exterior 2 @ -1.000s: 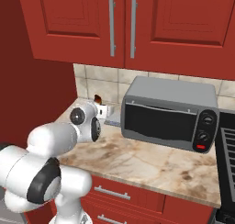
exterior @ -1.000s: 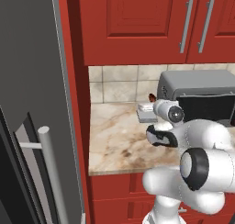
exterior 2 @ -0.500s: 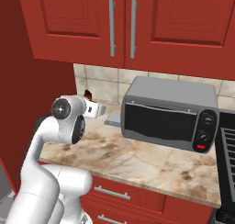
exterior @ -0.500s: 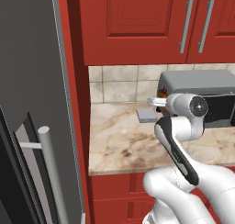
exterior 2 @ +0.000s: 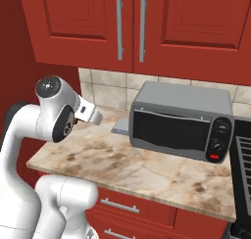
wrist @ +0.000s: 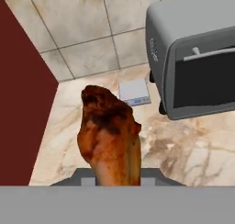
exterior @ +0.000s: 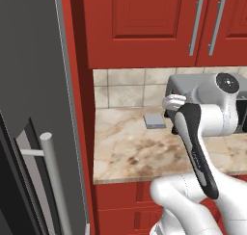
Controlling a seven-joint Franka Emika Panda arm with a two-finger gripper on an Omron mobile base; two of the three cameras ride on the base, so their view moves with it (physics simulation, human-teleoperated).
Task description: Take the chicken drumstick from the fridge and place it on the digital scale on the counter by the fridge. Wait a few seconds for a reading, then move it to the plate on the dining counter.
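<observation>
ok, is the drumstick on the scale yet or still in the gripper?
In the gripper. The hand view shows the drumstick rising from the closed fingers, while the scale lies bare on the counter beyond it.

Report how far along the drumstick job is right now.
Done: the drumstick is out of the fridge and clamped in the gripper. In hand: it hangs above the counter, clear of the scale, which lies bare beside the toaster oven. Left: carry it to the plate on the dining counter.
</observation>
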